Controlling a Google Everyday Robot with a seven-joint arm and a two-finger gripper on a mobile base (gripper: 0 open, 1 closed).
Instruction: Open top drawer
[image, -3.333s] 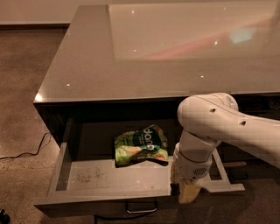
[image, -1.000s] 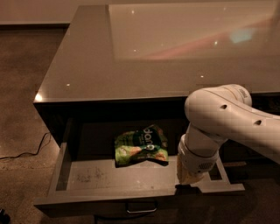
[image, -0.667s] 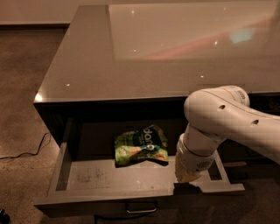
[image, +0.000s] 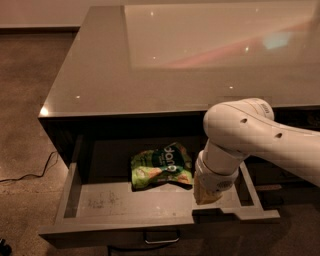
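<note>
The top drawer (image: 125, 204) is pulled far out from under the grey countertop. Its pale grey floor and walls show, and its small metal bar handle (image: 161, 237) peeks below the front edge. My gripper (image: 207, 192) hangs from the white arm (image: 240, 135) over the drawer's right part, just behind the front wall and right of a green snack bag (image: 161, 166) lying on the drawer floor. The gripper holds nothing that I can see.
The glossy grey countertop (image: 150, 65) spans the cabinet. A dark cable (image: 30, 172) lies on the speckled floor at the left. Another dark drawer front (image: 280, 180) sits to the right, behind the arm.
The gripper has shifted a little back and left. The drawer and the bag have not moved.
</note>
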